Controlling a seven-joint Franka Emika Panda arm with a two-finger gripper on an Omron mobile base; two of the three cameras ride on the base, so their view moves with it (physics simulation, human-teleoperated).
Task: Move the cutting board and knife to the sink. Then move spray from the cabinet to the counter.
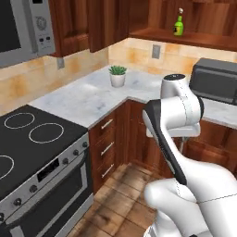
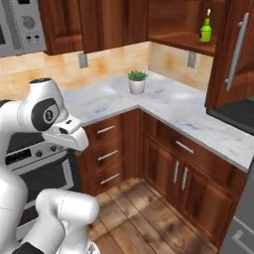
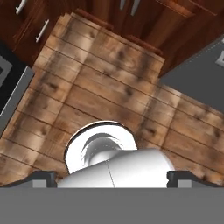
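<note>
- Spray [image 1: 178,23] stands upright on the cabinet [image 1: 185,37] shelf, awaiting transfer to the counter [image 2: 163,101].
- Gripper [image 3: 112,178] points floorward, fingers spread wide, holding nothing.

Spray [image 1: 178,25] label too small to read; microwave [image 1: 215,81] cut by right edge

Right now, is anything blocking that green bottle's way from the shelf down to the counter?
Nothing visible: the spray stands alone at the cabinet shelf's open edge, and the counter below it lies bare.
</note>
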